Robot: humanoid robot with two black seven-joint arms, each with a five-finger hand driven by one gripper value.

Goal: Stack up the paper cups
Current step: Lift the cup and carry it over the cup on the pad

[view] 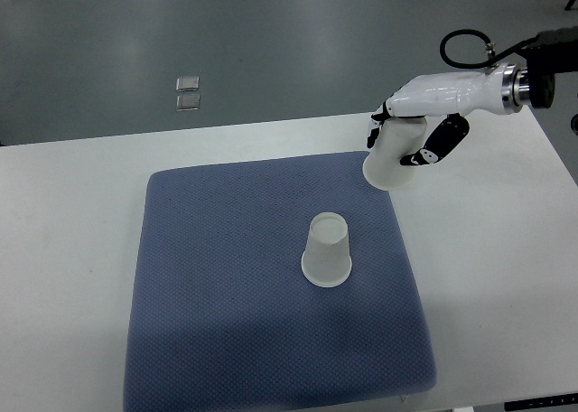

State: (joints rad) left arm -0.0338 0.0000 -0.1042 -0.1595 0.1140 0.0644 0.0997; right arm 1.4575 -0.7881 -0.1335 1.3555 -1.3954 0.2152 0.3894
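mat: blue-grey quilted mat [226,322] covers the middle of the white desk [63,249], running almost to the desk's near edge. Likely there for grip and cushioning.
target cup: white paper cup [327,249] stands upside down, rim on the mat, right of the mat's centre. Base up makes it a ready seat for the next cup.
held cup: second paper cup [390,159] is tilted and over the mat's far right corner. Wide mouth points down-left toward the target cup; whether it is clear of the mat I cannot tell.
right hand: right hand [415,127] comes in from the desk's far right edge, fingers [442,141] wrapped round the cup's upper, narrow end. That leaves the mouth free for stacking.
gap: cups are well apart, stack not yet made.
next: my read is carry toward the near left, level the cup, lower over the base.
left hand: not in view.
beyond the desk: two small clear squares [188,94] on the grey floor.
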